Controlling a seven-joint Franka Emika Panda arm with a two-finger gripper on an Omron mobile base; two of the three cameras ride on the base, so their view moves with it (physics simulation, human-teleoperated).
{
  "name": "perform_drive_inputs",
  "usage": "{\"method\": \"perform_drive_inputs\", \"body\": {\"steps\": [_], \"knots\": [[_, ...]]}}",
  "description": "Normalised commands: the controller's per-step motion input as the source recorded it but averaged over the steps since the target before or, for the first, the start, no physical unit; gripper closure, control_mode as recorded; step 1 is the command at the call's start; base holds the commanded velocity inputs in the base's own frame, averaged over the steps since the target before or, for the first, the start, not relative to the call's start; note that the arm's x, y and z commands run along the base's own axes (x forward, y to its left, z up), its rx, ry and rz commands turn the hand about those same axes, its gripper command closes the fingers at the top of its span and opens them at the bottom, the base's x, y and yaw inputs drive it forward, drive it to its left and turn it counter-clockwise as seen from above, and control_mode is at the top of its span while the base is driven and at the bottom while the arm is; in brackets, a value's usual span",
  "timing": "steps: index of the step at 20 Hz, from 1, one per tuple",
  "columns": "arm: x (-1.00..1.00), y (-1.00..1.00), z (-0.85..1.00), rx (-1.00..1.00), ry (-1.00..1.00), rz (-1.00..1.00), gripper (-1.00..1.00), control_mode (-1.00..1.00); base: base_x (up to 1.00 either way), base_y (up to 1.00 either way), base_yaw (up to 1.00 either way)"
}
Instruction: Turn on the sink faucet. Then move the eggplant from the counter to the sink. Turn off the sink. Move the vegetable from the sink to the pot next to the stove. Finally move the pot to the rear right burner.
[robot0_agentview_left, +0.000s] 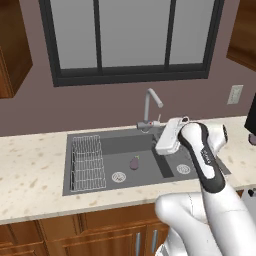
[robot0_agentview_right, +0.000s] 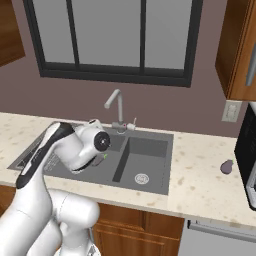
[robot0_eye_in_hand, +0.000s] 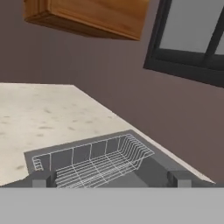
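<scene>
Your claw (robot0_eye_in_hand: 109, 178) is spread and holds nothing. The eggplant (robot0_agentview_left: 134, 163) lies below it in the sink (robot0_agentview_left: 100, 185); faucet (robot0_agentview_left: 150, 107), pot and burner steps probably remain.

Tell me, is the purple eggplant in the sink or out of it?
In. The eggplant lies on the floor of the sink, beside the wire rack.

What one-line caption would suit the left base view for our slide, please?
Eggplant lying in the sink beside a wire rack, white arm raised near the faucet.
</scene>
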Motion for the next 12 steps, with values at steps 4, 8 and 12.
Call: {"method": "perform_drive_inputs", "body": {"steps": [4, 8, 12], "knots": [[0.00, 0.57, 0.31, -0.04, 0.24, -0.27, -1.00, -1.00, 0.00, 0.00, 0.00], [0.05, 0.41, 0.07, -0.04, 0.37, -0.32, -1.00, -1.00, 0.00, 0.00, 0.00], [0.20, 0.21, 0.00, -0.02, 0.48, -0.34, -1.00, -1.00, 0.00, 0.00, 0.00]]}}
